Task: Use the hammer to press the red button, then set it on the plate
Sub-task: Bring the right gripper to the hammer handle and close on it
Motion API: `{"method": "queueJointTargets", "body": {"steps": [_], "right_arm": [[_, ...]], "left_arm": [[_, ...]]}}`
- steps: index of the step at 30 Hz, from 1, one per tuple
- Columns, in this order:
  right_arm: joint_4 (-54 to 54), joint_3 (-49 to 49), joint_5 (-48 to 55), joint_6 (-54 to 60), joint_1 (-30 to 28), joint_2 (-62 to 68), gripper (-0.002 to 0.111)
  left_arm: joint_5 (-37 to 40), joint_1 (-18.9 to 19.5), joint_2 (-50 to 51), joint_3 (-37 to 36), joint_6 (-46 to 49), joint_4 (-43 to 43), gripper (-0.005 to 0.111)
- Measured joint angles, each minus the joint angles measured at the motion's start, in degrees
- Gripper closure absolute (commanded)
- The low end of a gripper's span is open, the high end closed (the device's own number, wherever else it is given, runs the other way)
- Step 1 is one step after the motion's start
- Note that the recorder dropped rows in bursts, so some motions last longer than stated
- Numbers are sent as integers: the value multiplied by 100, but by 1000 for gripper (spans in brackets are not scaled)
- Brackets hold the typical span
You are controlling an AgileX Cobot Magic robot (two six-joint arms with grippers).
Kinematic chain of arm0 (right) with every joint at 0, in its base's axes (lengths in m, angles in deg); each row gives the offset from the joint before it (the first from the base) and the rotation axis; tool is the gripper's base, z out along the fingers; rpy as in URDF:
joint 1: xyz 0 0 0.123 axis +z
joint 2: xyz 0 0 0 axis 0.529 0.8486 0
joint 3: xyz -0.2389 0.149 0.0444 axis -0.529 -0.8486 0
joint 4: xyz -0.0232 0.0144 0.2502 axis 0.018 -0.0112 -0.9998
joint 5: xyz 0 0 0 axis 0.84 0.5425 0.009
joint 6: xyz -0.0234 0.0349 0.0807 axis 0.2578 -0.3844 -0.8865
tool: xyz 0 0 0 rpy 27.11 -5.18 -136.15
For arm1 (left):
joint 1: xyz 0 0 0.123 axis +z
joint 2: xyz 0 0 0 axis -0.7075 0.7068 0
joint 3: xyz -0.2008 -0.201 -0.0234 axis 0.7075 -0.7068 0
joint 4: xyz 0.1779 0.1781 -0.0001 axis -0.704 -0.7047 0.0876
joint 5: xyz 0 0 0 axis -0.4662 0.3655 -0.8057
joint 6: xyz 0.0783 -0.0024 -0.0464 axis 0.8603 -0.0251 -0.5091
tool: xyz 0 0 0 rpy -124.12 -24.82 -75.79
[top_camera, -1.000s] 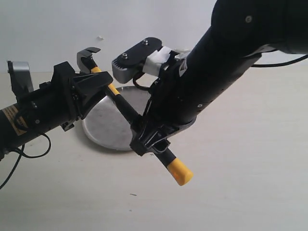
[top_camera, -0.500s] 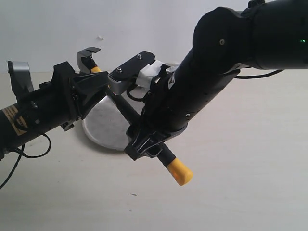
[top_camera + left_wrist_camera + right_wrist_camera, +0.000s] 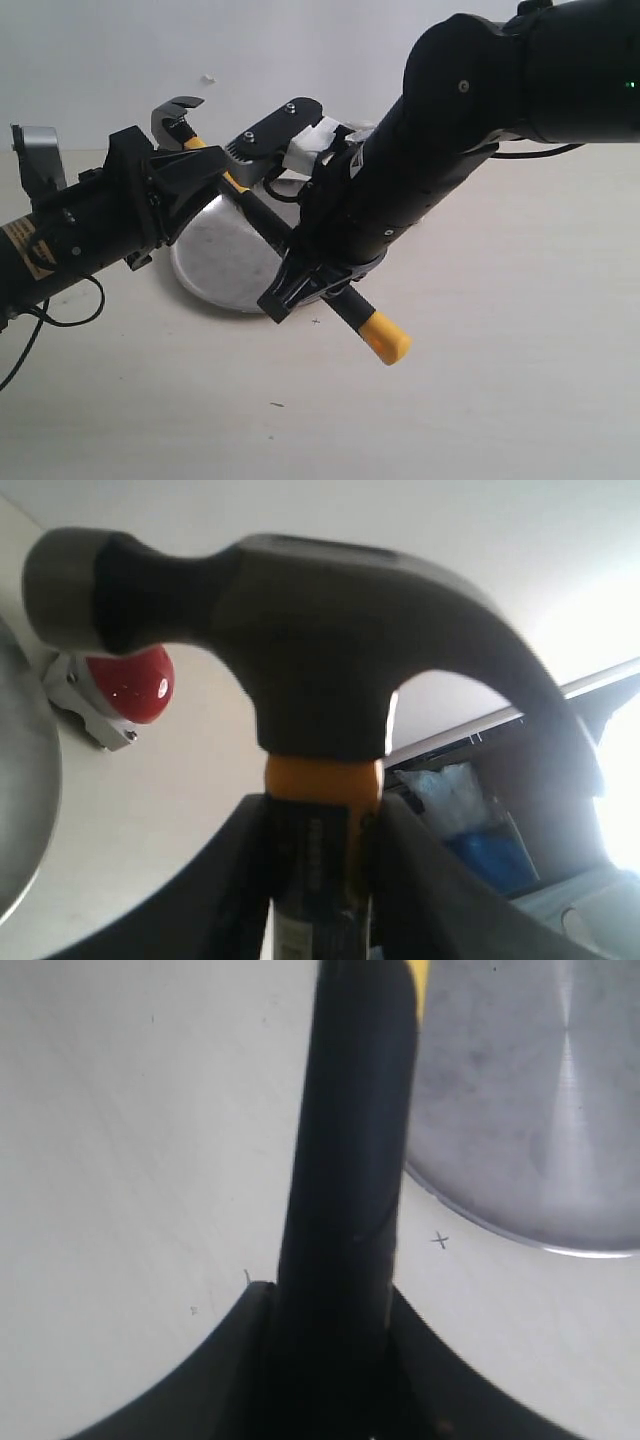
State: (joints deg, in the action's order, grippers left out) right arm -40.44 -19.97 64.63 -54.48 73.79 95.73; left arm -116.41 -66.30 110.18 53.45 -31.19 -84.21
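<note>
Exterior view: left hand point(image 3: 197, 170) closed on the hammer point(image 3: 265, 215) just below its head, right hand point(image 3: 312, 283) closed lower on the handle, long axis slanting over the plate point(image 3: 215, 262) toward the surface's point(image 3: 480, 390) far left corner, striking face well away from the red button point(image 3: 135, 685).

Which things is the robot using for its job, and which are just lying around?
For the job: hammer, held by left gripper and right gripper; red button; plate.
Just lying about: black cable on the table; blue stuff in the background.
</note>
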Motion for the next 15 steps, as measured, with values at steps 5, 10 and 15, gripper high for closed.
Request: {"method": "queueJointTargets", "body": {"steps": [5, 10, 15], "right_arm": [[8, 0, -2, -100, 0, 0, 82], [8, 0, -14, -125, 11, 0, 62], [8, 0, -25, -125, 11, 0, 63]], "left_arm": [[-11, 0, 0, 0, 13, 10, 107], [-11, 0, 0, 0, 13, 10, 107], [-11, 0, 0, 0, 13, 10, 107]]}}
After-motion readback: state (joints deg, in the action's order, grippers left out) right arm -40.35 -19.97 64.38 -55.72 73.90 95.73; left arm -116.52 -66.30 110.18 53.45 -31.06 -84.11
